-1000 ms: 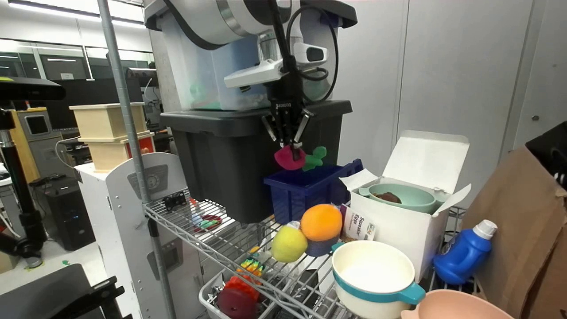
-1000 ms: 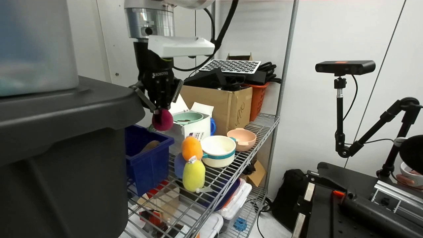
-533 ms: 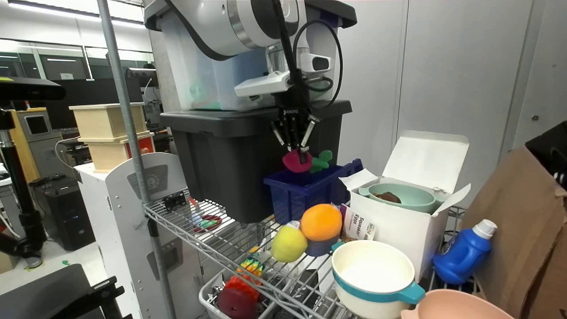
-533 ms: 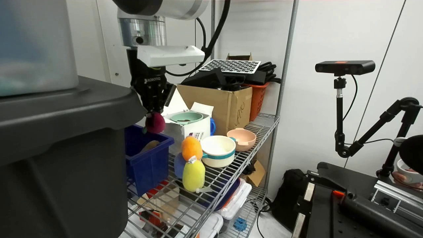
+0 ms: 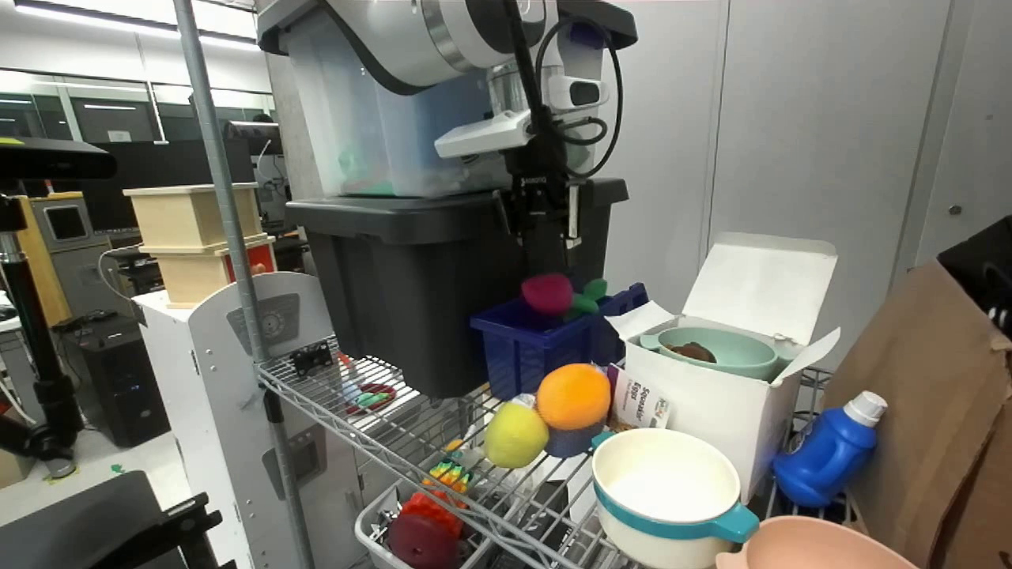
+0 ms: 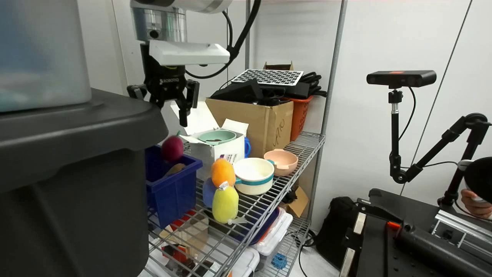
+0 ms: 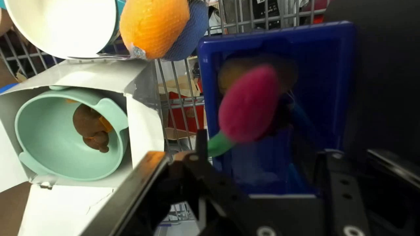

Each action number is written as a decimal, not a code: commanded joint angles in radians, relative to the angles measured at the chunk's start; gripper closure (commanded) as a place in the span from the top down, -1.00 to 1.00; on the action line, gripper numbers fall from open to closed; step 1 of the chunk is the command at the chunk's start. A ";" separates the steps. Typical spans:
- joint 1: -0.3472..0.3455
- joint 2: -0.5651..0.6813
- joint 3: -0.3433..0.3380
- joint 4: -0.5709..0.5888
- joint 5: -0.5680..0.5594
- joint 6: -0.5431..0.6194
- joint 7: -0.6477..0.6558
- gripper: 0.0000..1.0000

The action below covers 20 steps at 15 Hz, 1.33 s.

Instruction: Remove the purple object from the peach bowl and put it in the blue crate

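Dark grey tote [image 5: 387, 308]: a big bulk at the left of the action, crowding that side.

Blue crate [image 5: 526, 352]: next along, open mouth up, with a tan shape [image 6: 176, 168] inside, too blurred to name.

Beet-like plush [image 5: 547, 294]: and here's the purple object, magenta and loose at the crate's mouth, partly above the rim, smeared by blur in the wrist view! Mid-drop, I'd call it; whether it touches the crate, I can't tell.

Plush body: light, surely, soft and squashy, hard to break; that fuzzy cloth should cling rather than slip. If a second pick is called for, go round the fat middle.

Gripper [image 5: 545, 250]: right overhead, spread wide, nothing between the fingers, and no contact with the plush that these views show!

Green leaves [image 5: 587, 300]: bendy-looking, a poor handle, and in the wrist view they reach over toward the rim; a snag there is the worry, or a bounce out.

Cream bowl [image 5: 664, 478]: teal-banded, nearer this camera, no part in the play.

White carton [image 5: 711, 403]: just beside the crate, a mint-green bowl [image 5: 743, 352] seated in it.

Peach bowl [image 5: 818, 547]: last, low on the right in an exterior view, cut off at the bottom; no plush shows in it, so the removing looks done. Next, I'd judge: let the toy settle, then lift straight away.
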 commanded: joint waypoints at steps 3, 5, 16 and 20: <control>-0.012 -0.011 -0.002 0.050 0.026 -0.034 -0.013 1.00; -0.028 -0.031 0.005 0.042 0.041 -0.041 -0.030 1.00; -0.186 -0.417 0.007 -0.383 0.117 -0.191 -0.316 1.00; -0.206 -0.616 -0.003 -0.606 0.104 -0.225 -0.429 1.00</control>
